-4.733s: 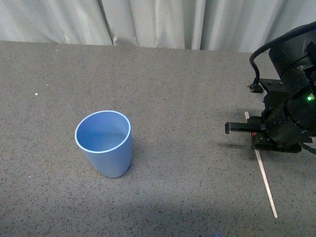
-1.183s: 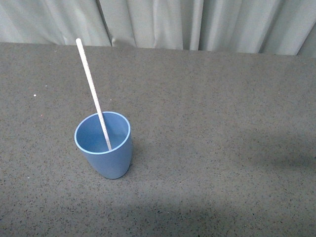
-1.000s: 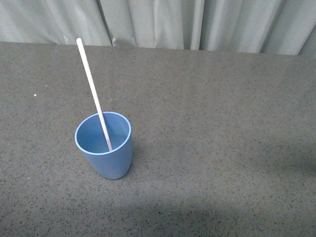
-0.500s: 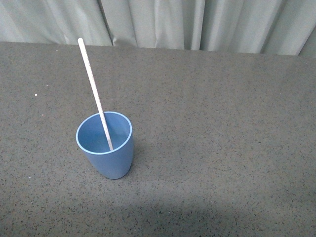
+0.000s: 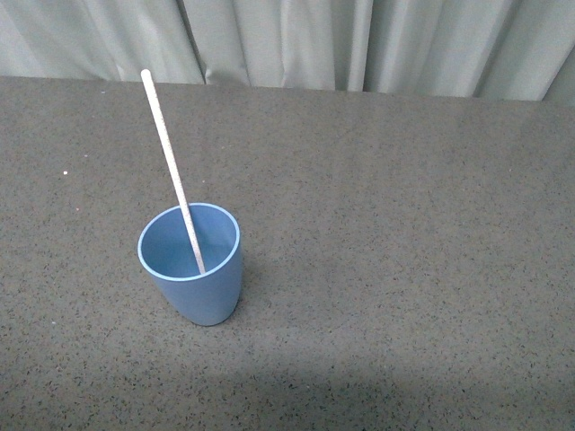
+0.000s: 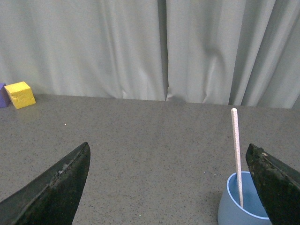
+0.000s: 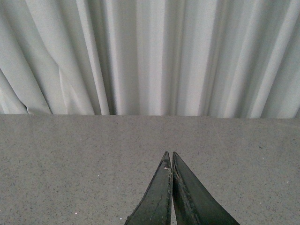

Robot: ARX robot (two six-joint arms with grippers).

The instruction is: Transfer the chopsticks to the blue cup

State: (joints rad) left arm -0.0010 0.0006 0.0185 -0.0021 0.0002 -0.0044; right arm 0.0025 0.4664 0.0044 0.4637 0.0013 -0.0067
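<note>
The chopsticks (image 5: pixel 172 169), which show as just 1 pale stick, stand inside the blue cup (image 5: pixel 190 264) in the front view. The lower end rests down in the cup against its inner wall, and the upper end leans away toward the far left, rising well above the rim. I judge the lean comes from the stick being much longer than the cup is deep, so it props itself on the rim and will not stand upright. The cup sits upright on the grey speckled table (image 5: pixel 404 269), with the curtain (image 5: pixel 359 40) behind. Neither of my arms shows here.

In the left wrist view, my left gripper (image 6: pixel 171 183) hangs with its 2 fingers spread wide and nothing between them. The cup (image 6: pixel 243 206) and stick (image 6: pixel 236 150) sit just inside the one finger, not touched by it. A yellow block (image 6: pixel 20 93) lies well apart at the far edge of the table, with something purple just beside it, cut off by the picture's edge.

In the right wrist view, my right gripper (image 7: pixel 170 187) has its 2 fingers pressed together on nothing, pointing at bare table and curtain. With the stick resting in the cup and both hands free, I judge the transfer done.
</note>
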